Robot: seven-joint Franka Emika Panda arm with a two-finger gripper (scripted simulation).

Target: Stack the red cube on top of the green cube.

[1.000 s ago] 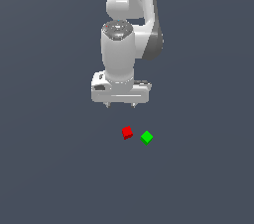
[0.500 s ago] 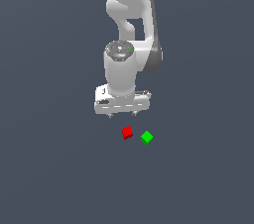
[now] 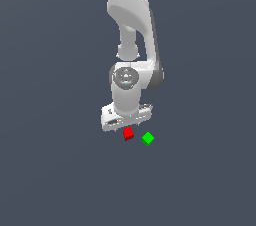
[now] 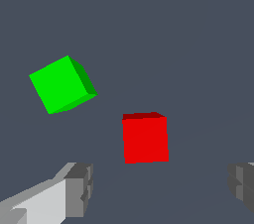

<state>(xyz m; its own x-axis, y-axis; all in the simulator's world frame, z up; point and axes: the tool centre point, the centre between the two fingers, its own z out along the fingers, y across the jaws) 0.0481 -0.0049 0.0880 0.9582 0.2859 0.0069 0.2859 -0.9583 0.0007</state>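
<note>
The red cube (image 3: 128, 133) lies on the dark grey floor, just under the front edge of my white gripper (image 3: 125, 126). The green cube (image 3: 147, 139) lies a short gap away, toward the exterior view's right. In the wrist view the red cube (image 4: 145, 138) sits ahead of and between my two fingertips (image 4: 79, 189), which stand wide apart, so my gripper (image 4: 161, 188) is open and empty. The green cube (image 4: 61, 84) rests apart from the red one, turned at an angle.
The floor (image 3: 50, 170) is plain dark grey. The white arm (image 3: 131, 15) rises above the gripper. Nothing else shows.
The gripper has come down toward the red cube and now sits just above it. Neither cube has moved.
</note>
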